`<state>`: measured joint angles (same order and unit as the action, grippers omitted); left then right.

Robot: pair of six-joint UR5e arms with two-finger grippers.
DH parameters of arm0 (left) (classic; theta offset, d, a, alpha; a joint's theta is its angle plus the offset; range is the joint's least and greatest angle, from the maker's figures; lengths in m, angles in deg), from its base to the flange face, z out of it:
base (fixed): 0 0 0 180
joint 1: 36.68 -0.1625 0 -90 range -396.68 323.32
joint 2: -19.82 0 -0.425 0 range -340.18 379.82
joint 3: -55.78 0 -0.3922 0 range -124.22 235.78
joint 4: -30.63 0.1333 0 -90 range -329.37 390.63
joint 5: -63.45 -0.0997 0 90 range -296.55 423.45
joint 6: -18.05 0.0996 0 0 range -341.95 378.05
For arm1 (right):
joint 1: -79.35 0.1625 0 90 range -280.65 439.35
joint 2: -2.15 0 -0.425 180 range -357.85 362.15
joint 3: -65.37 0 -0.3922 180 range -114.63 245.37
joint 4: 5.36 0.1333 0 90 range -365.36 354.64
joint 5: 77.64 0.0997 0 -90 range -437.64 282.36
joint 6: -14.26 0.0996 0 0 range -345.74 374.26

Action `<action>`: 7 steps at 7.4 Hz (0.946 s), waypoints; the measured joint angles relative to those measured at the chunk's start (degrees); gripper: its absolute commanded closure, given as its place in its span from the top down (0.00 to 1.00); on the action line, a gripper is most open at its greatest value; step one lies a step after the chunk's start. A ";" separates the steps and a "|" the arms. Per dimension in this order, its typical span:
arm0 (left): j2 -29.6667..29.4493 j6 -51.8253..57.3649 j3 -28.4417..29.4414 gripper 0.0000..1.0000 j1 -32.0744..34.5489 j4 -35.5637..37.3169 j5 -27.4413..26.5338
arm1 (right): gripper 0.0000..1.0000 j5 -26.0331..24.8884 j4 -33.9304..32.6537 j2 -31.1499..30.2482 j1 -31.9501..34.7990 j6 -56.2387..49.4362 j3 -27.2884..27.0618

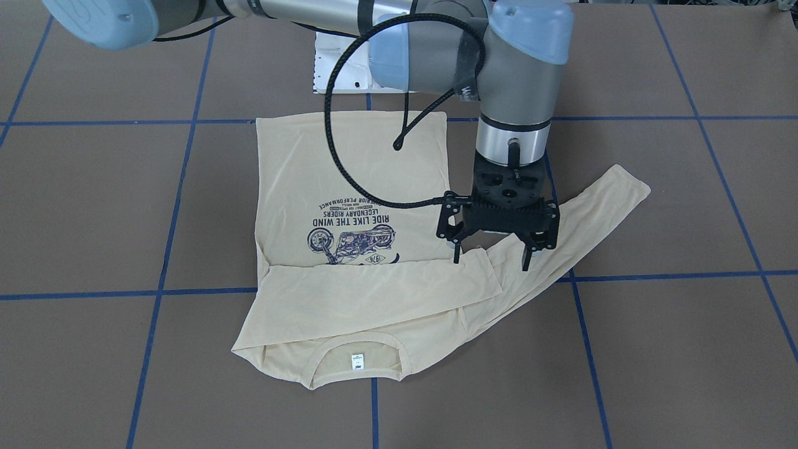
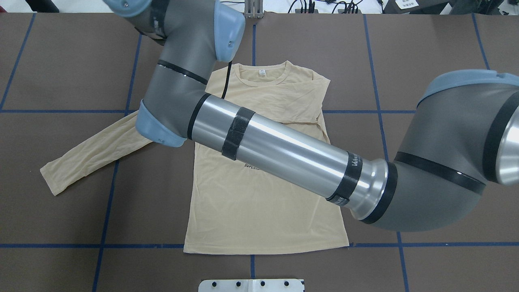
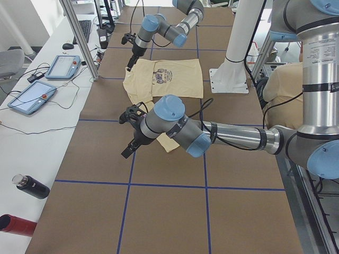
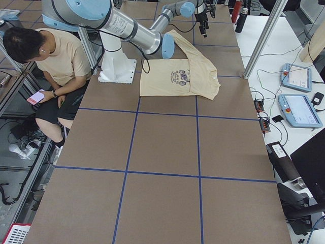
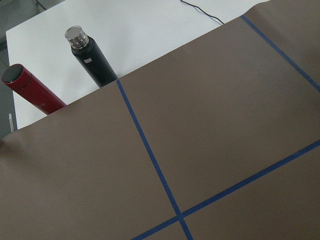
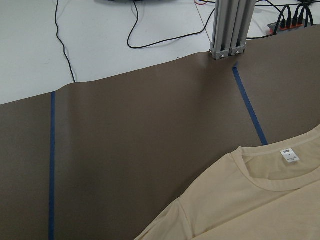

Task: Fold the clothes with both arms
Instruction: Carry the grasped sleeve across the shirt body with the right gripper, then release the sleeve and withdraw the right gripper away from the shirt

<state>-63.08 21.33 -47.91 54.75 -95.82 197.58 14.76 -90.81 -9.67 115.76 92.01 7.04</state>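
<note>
The cream-yellow long-sleeved shirt (image 1: 349,187) lies flat, print up, with its neck label (image 1: 357,360) at the far side from the robot. One sleeve is folded across the chest (image 1: 374,287). The other sleeve (image 2: 89,158) stretches out to the robot's left. My right arm (image 2: 284,154) reaches across the shirt (image 2: 263,202). Its gripper (image 1: 492,262) points down over the root of that outstretched sleeve, open, with nothing between the fingers. The right wrist view shows the collar (image 6: 280,175). My left gripper (image 3: 128,148) shows only in the exterior left view, over bare table, and it is open.
The white base plate (image 2: 251,285) sits at the table's near edge. An aluminium post (image 6: 228,30) stands at the far edge. A black bottle (image 5: 92,60) and a red one (image 5: 30,90) stand on the white side table. A person (image 4: 51,61) sits behind the robot.
</note>
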 measured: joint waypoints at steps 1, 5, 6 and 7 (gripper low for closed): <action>0.17 -0.91 0.01 1.00 -2.20 -1.49 2.80 | 0.99 3.32 -2.74 -4.24 1.99 -3.38 -6.30; 3.22 -17.63 0.07 1.00 -18.97 -12.65 -8.48 | 0.99 14.11 -7.40 -31.42 10.84 -20.15 -37.69; 4.25 -22.27 0.10 1.00 -23.14 -14.51 -13.72 | 0.99 17.92 -7.38 -40.43 14.08 -25.90 -45.87; 4.83 -27.33 0.16 1.00 -27.03 -15.63 -17.36 | 0.99 21.45 -7.17 -48.96 17.40 -31.71 -52.53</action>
<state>-58.25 -6.00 -47.76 27.72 -111.45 180.22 36.21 -97.98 -58.64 133.17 60.30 -45.49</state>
